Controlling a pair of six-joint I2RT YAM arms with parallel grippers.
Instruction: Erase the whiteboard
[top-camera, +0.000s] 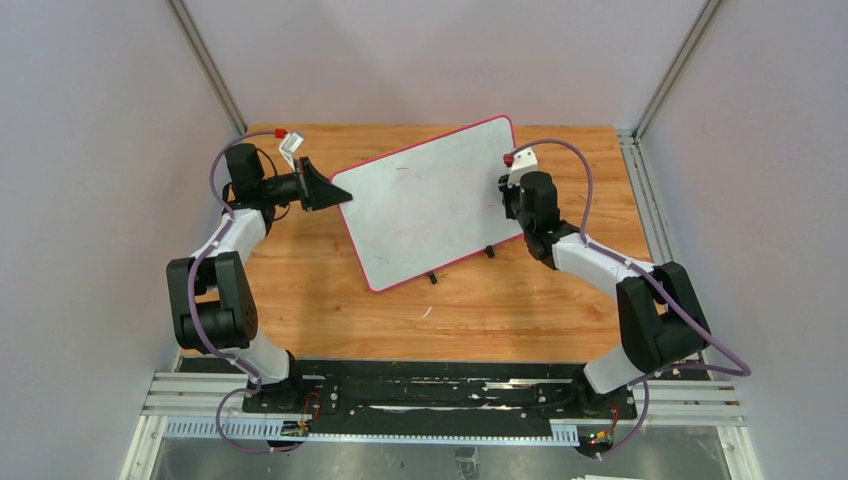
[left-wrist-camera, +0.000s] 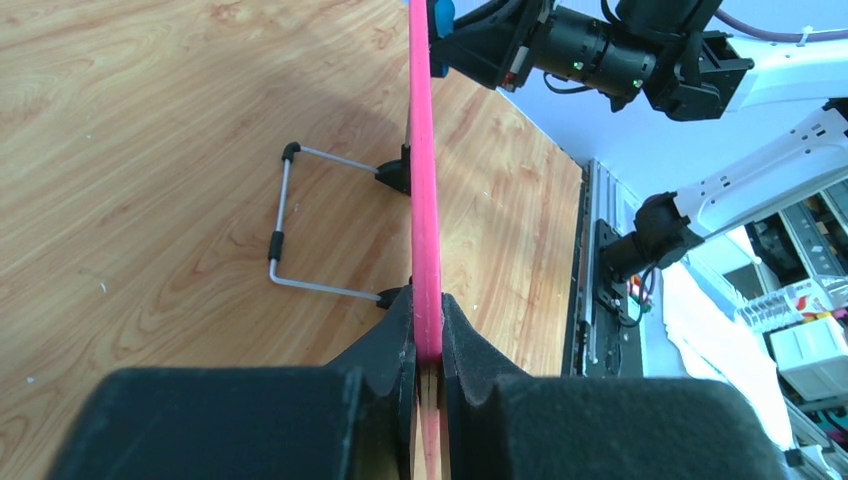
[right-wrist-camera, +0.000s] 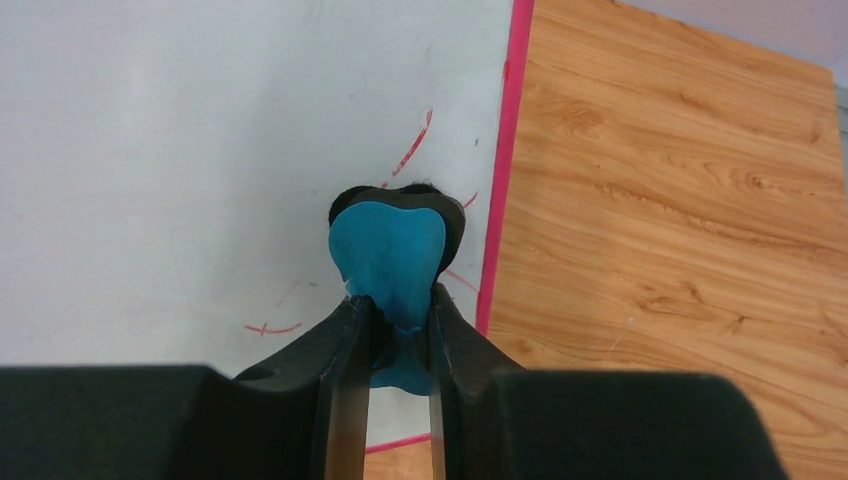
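Note:
The whiteboard (top-camera: 425, 200), white with a thin pink-red rim, lies tilted on the wooden table. My left gripper (top-camera: 340, 197) is shut on its left edge; the left wrist view shows the rim (left-wrist-camera: 424, 180) pinched between the jaws. My right gripper (top-camera: 512, 190) is over the board's right side, shut on the blue bow-shaped eraser (right-wrist-camera: 388, 262), whose black felt face presses against the board. Thin red marks (right-wrist-camera: 412, 145) remain around the eraser near the right rim, with one more at the lower left (right-wrist-camera: 268, 327).
The board's wire stand (left-wrist-camera: 285, 225) with black feet sticks out under it. Two black feet (top-camera: 432, 278) show at its near edge. The wooden table (top-camera: 480, 320) is bordered by grey walls and a metal rail at the front.

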